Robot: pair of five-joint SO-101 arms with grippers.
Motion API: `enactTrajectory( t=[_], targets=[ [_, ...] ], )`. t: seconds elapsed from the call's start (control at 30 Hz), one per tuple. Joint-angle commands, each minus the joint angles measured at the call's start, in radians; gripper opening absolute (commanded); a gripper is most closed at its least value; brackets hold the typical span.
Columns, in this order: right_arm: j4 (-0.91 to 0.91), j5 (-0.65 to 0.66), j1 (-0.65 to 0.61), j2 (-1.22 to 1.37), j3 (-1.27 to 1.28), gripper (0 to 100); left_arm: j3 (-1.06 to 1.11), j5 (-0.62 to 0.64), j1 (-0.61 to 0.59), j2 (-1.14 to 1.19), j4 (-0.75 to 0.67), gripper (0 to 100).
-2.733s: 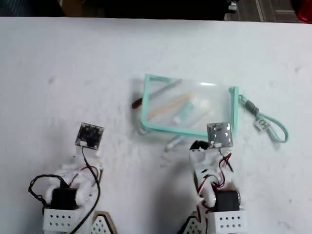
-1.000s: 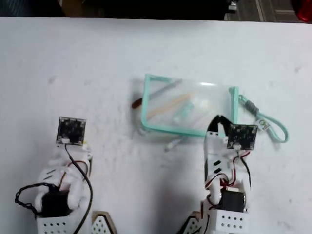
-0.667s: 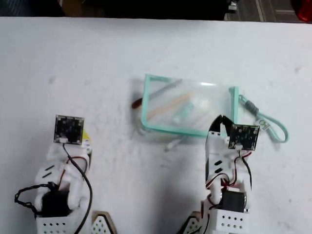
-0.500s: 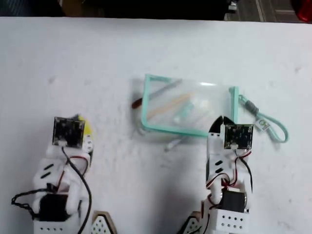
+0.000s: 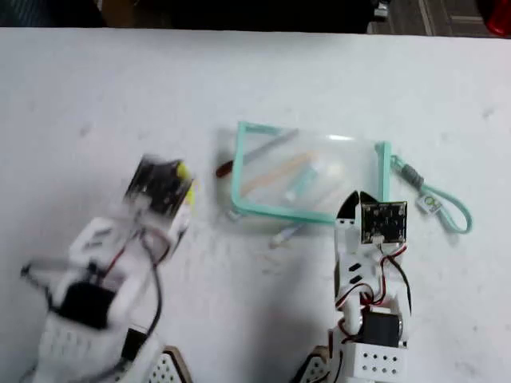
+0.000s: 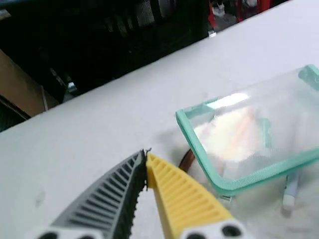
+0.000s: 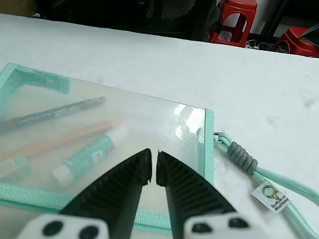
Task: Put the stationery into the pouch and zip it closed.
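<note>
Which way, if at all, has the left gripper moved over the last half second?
Yes. In the high view, the left gripper has swung forward and sideways toward the pouch, which has stayed put.

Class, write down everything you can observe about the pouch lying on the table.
The pouch is a flat rectangle of clear, plastic-looking film with mint-green edging. It lies flat on the white table. Through it show a grey pen, an orange pencil and a small green-and-white tube. A mint cord with a tag trails from one end. The right gripper hangs over the near corner at that end, fingers together; contact cannot be told.
</note>
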Motion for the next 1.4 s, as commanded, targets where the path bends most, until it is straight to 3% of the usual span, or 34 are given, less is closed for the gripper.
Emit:
enactTrajectory(
  t=[0.0, 0.17, 0.9, 1.03, 1.23, 1.37],
  targets=[
    [0.001, 0.009, -0.005, 0.004, 0.009, 2.1, -0.230, -0.008, 0.008, 0.532, 0.018, 2],
    [0.001, 0.006, -0.005, 0.005, 0.009, 2.0, -0.328, -0.008, 0.013, 0.759, 0.081, 2],
    [0.033, 0.012, -0.038, -0.002, 0.009, 2.0, -0.198, 0.049, 0.013, 0.759, -0.041, 2],
    [0.041, 0.014, -0.039, -0.002, 0.009, 2.0, -0.166, 0.143, 0.010, 0.644, -0.018, 2],
    [0.042, 0.014, -0.038, -0.002, 0.009, 2.2, 0.083, 0.068, 0.013, 0.363, -0.186, 2],
    [0.044, 0.026, -0.033, 0.002, 0.002, 2.3, 0.110, 0.061, 0.008, 0.328, -0.210, 2]
  ],
)
